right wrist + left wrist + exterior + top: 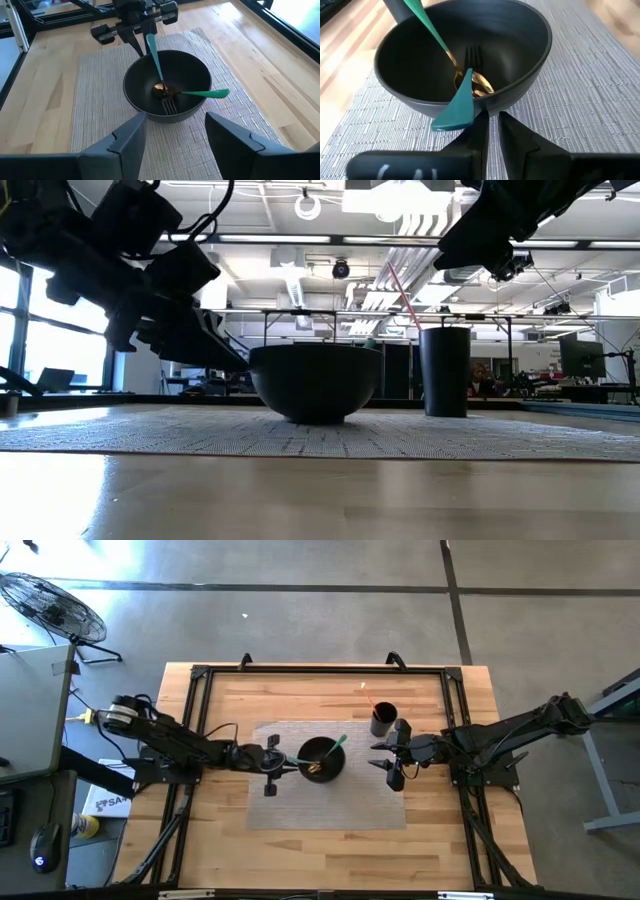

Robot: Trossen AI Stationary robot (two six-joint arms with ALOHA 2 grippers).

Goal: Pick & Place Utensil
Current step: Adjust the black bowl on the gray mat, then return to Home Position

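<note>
Utensils with teal handles lie in the black bowl (320, 760), which stands at the middle of a grey woven placemat (300, 802) on the wooden desk (220, 840). One teal-handled fork (155, 62) has its tines at the bottom of the bowl, its handle rising over the rim toward the left arm. A second teal-handled utensil (202, 93) leans over the opposite rim, on the right arm's side of the bowl. The fork's tines rest beside the gold spoon head.

The left claw (277, 761) sits just beside the bowl, level with its rim, at the end of the fork's handle. Its two fingers (479, 131) are drawn nearly together with only a thin slit between them, and the handle tip lies just in front of them; I cannot tell whether they pinch it.

The right claw (392, 760) hovers on the other side of the bowl, released, its fingers (129, 137) part open and holding nothing. Near it, beyond the bowl, stands a dark cup (383, 720) on the placemat, with a thin red stick (404, 298) poking out.
</note>
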